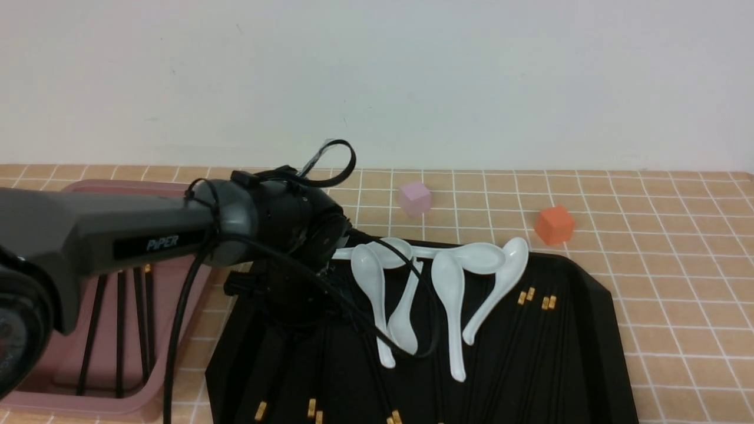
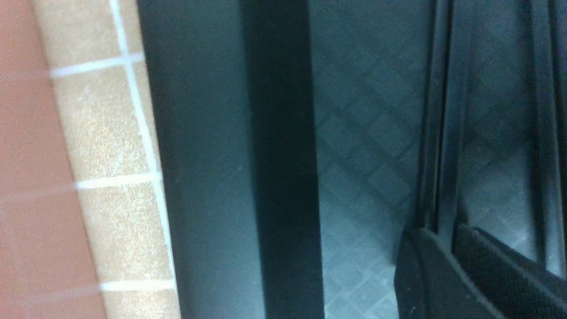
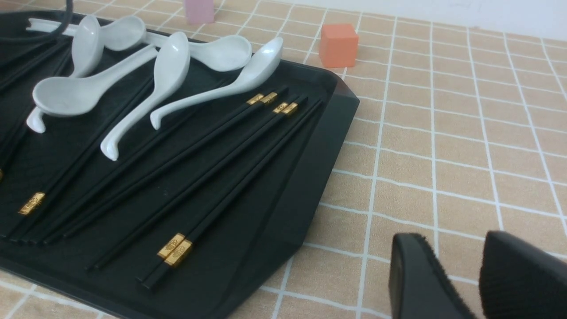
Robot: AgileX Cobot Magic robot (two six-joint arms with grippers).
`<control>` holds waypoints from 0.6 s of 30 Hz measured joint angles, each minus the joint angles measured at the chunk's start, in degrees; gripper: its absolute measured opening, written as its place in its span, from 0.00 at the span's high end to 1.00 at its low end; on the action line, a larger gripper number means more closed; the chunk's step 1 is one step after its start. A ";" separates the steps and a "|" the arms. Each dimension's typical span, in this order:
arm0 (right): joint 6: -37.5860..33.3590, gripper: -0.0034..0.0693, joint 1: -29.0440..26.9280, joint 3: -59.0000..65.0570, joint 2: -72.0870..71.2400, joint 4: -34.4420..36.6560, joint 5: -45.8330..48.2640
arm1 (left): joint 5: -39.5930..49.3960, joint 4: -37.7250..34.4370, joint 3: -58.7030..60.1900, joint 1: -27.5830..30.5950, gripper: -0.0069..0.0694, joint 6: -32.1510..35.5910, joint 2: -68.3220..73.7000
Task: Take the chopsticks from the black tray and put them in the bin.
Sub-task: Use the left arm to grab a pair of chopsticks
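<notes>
The bin (image 1: 88,403) sits at the far left of the bench (image 3: 465,133), with at least 4 chopsticks (image 1: 121,330) lying in it. Just beside it, the left arm reaches down over the left part of the tray (image 1: 595,330). Its end effector (image 2: 445,235) is low over the tray floor near the rim, pads close together with 1 stick running into the narrow gap. The blur means I cannot tell whether they are pressing on it. Many more chopsticks (image 3: 230,146) lie across the tray, several passing under the 5 or so spoons (image 1: 450,294) in the middle. A stick dragged out from under them could tip a spoon or carry it along, and the arm's cable looping over the spoons might snag 1. Neighbouring sticks lie tight together, so a grasp could catch 2 or slip off the glossy surface. At the far right, the right end effector (image 3: 454,241) hangs over bare bench, pads apart and empty.
</notes>
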 joint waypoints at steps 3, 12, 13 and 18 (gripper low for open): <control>0.00 0.62 0.00 0.00 0.00 0.00 0.00 | 0.57 -0.99 0.50 0.00 0.91 -0.05 -0.76; 0.00 0.62 0.00 0.00 0.00 0.00 0.00 | 2.91 -3.31 1.14 0.25 0.93 -0.58 -1.80; 0.00 0.62 0.00 0.00 0.00 0.00 0.00 | 2.91 -3.47 1.20 0.25 0.93 -1.47 -1.80; 0.00 0.62 0.00 0.00 0.00 0.00 0.00 | 2.92 -3.70 1.20 0.25 0.93 -5.79 -1.98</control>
